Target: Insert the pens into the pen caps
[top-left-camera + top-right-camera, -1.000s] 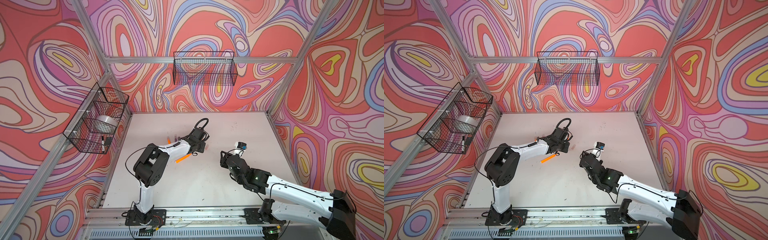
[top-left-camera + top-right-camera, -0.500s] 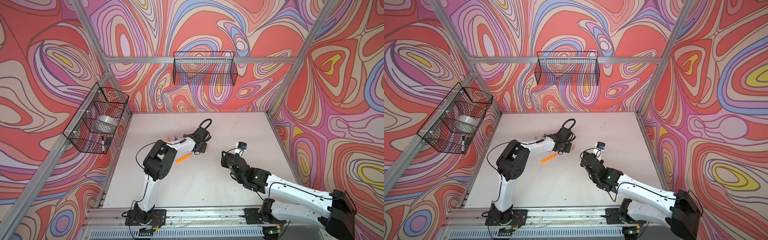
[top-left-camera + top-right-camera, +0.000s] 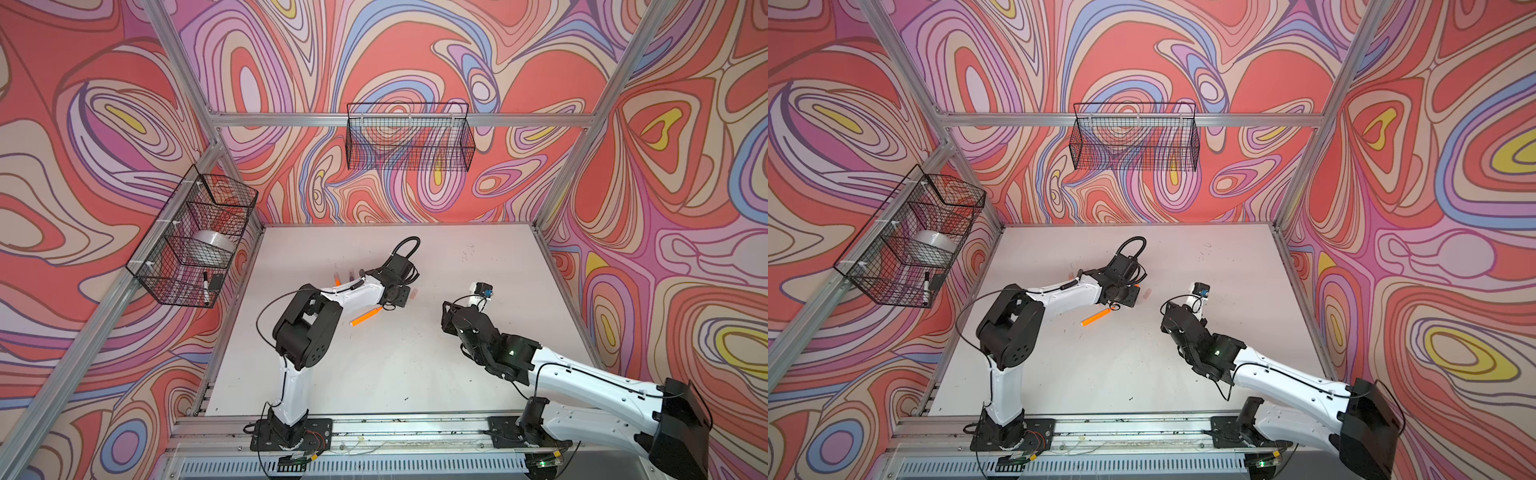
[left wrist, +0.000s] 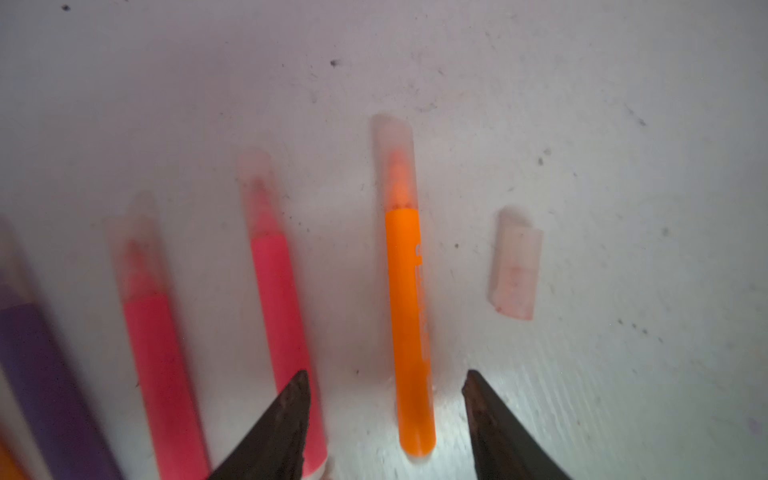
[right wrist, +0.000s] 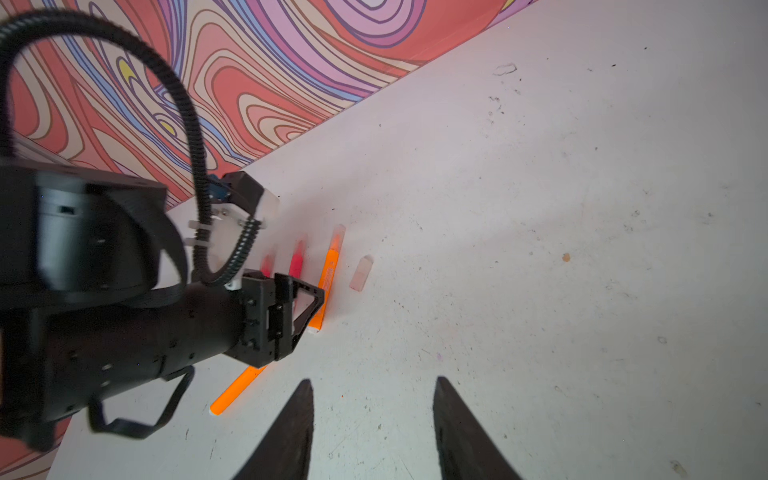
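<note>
White table (image 4: 623, 124) | left pincer (image 4: 385, 374) parted astride capped orange pen (image 4: 409, 311) | right pincer (image 5: 374, 380) parted, empty

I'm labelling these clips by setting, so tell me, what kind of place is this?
Probably a lab robot test cell, not a home or workshop: a left arm and right arm bolted to a rail, an aluminium frame with swirl-printed walls, one white tabletop.

A row of capped pens (image 4: 286, 332) lies on the table (image 3: 374, 395), toward 11 o'clock from its middle. The left hand (image 4: 386, 374) hangs over the row's end pen (image 4: 409, 316), one finger on either side of it. A loose pen cap (image 4: 515, 270) lies just beside that pen, at the row's 3 o'clock end. An uncapped pen (image 3: 365, 316) lies apart at the row's 6 o'clock. The right hand (image 5: 374, 381) is well apart at the row's 3 o'clock.
</note>
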Robot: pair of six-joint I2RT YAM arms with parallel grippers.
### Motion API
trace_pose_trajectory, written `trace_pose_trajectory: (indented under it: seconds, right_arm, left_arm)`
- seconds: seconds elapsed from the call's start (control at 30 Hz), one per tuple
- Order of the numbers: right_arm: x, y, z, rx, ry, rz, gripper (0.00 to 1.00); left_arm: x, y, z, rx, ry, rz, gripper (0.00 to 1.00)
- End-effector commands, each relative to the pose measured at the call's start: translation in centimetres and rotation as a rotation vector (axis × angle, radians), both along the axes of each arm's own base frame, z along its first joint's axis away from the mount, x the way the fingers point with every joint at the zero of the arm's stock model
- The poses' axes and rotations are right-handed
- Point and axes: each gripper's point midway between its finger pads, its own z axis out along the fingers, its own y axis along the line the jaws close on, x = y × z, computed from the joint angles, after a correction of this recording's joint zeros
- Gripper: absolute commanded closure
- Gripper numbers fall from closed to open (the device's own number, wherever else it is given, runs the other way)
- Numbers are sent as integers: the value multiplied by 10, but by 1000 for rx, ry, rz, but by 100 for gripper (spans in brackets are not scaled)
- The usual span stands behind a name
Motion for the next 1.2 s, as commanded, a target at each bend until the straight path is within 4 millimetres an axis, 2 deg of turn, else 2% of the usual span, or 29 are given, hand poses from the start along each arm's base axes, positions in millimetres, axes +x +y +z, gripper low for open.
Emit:
trace_pose_trajectory:
  seconds: [0.0,0.13,0.3,0.6,0.8,0.93,1.03,1.17]
  right_arm:
    - [5,9,6,2,-2,30,52]
    - [9,15,4,2,7,45,52]
    - [13,23,0,8,22,64,53]
    - [12,25,-7,17,46,74,54]
    - [10,21,-5,23,42,70,54]
    - [10,20,-4,23,39,66,54]
    - [10,20,-5,22,39,65,54]
    - [10,21,-6,24,45,68,54]
  left_arm:
    - [-6,14,40,-23,-95,-2,36]
    - [-29,42,39,13,-103,46,33]
    - [-53,65,11,57,-40,94,33]
    - [-57,80,-28,111,44,158,32]
    - [-59,79,-43,117,96,167,34]
    - [-68,78,-49,103,135,153,49]
    - [-77,74,-55,82,179,139,65]
    - [-84,72,-61,58,205,127,72]
